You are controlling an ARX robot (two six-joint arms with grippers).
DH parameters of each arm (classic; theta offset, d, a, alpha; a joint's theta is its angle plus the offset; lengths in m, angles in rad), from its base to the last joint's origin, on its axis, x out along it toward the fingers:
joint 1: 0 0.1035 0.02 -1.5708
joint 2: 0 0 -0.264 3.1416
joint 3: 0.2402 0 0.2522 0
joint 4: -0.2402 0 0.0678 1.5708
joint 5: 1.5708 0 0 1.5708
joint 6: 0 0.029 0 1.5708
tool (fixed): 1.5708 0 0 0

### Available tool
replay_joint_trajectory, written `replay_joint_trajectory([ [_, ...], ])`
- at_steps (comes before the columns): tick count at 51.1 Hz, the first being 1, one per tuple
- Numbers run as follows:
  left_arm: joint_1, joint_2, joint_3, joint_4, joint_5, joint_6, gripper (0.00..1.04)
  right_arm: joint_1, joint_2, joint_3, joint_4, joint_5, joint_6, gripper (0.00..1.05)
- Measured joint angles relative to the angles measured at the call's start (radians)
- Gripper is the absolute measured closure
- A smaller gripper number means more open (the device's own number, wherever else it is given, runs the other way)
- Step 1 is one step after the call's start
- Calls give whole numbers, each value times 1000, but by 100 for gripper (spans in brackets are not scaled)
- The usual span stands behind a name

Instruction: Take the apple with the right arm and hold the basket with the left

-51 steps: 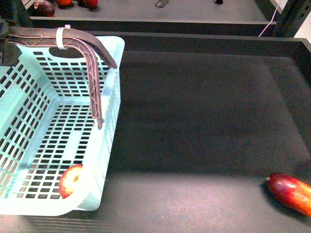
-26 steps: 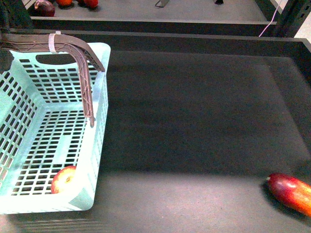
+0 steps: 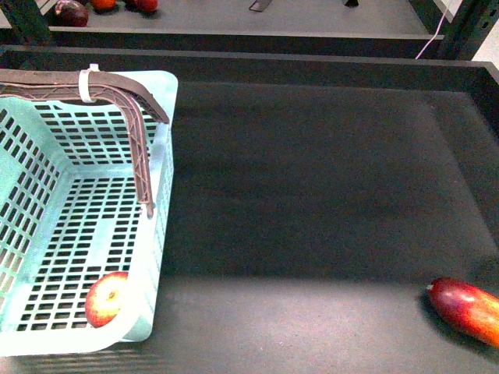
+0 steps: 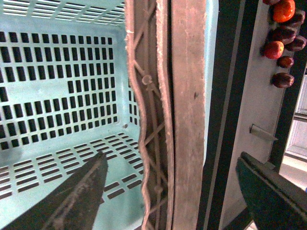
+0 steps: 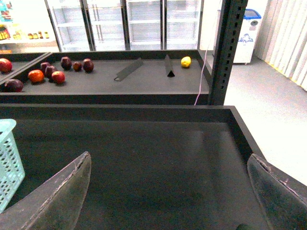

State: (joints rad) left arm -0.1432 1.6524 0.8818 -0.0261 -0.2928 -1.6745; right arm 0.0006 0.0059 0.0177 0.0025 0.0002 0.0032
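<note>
The apple (image 3: 107,298), round and red with a yellow blush, lies inside the turquoise basket (image 3: 167,125) at its near right corner. The basket stands at the left of the dark tray, and its brown handle (image 3: 134,95) arches over it. In the left wrist view my left gripper (image 4: 172,191) is open, with the handle (image 4: 184,96) running between the jaws, not clamped. My right gripper (image 5: 168,196) is open and empty above the bare dark tray floor. A corner of the basket (image 5: 9,158) shows in that view. Neither gripper shows in the front view.
An elongated darker red fruit (image 3: 466,308) lies at the tray's near right. The tray has raised dark walls (image 3: 312,66). Behind it a shelf holds several dark and red fruits (image 5: 48,72) and a lemon (image 5: 185,62). A black post (image 5: 225,52) stands at the back right.
The basket has shifted to the left with the apple in it, then settled. The elongated fruit has not moved.
</note>
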Motion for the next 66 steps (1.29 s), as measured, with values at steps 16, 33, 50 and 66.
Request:
replay_joint_trajectory([
  [16,-96,-324,-67,-271,-115,25,7,0,0,0,0,0,0,9],
  [33,-34,-536,-547,808,118,1415,61,0,0,0,0,2,0,9],
  [50,39,-728,-718,781,193,1650,101,0,0,0,0,0,0,9],
  [66,138,-932,-807,666,292,1660,101,0,0,0,0,0,0,9],
])
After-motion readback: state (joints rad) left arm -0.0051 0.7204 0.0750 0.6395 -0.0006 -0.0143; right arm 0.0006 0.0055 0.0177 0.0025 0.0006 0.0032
